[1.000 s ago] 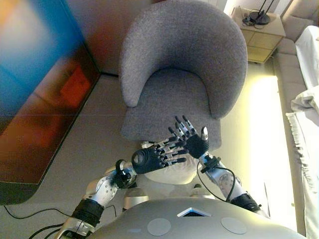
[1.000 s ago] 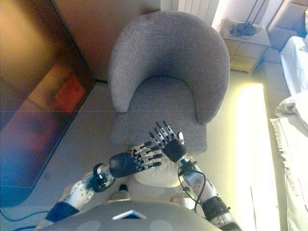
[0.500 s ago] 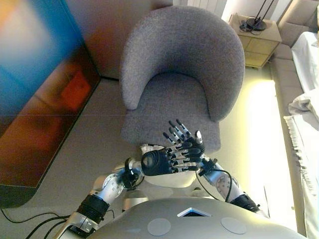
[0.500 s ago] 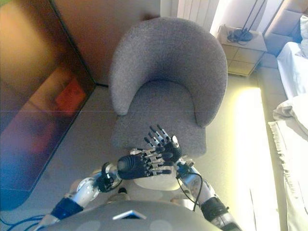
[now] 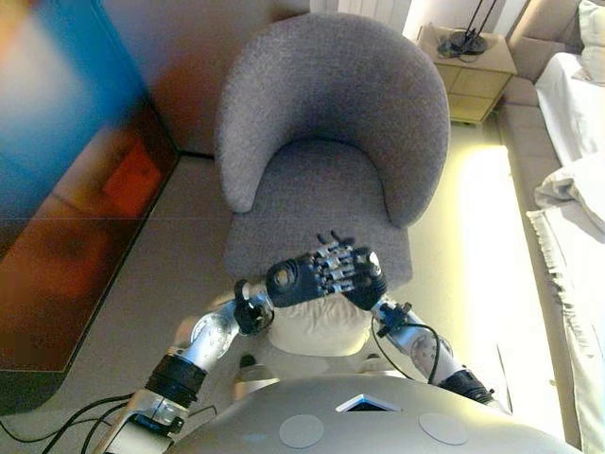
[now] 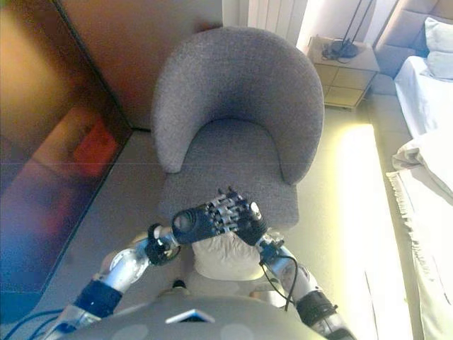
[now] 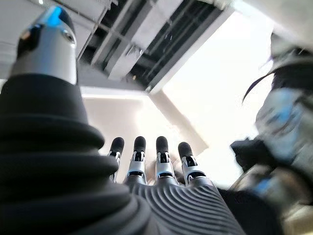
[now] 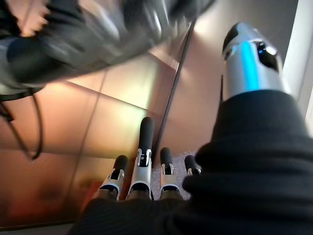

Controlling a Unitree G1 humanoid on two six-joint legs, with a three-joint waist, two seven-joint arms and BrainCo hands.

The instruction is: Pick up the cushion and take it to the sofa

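**Cushion not yet picked up; sofa not yet reached**

Check both robot hands first. The left robot hand (image 5: pixel 298 277) and the right robot hand (image 5: pixel 361 280) meet in front of the torso, fingers straight and interleaved, not curled round anything. Each wrist view shows its own fingers extended.

Locate the cushion (image 5: pixel 321 326): it is the pale, cream-coloured mass directly beneath the joined robot hands and between the forearms, low down in front of the armchair. Neither the robot hands nor the forearms hold it.

Beyond the robot hands stands the grey armchair (image 5: pixel 336 132), its seat bare. A bedside cabinet (image 5: pixel 470 71) stands far right; white bedding (image 5: pixel 572 199) lies along the right.

Judged status: pick-up not yet done; transport and placement on the sofa remain.
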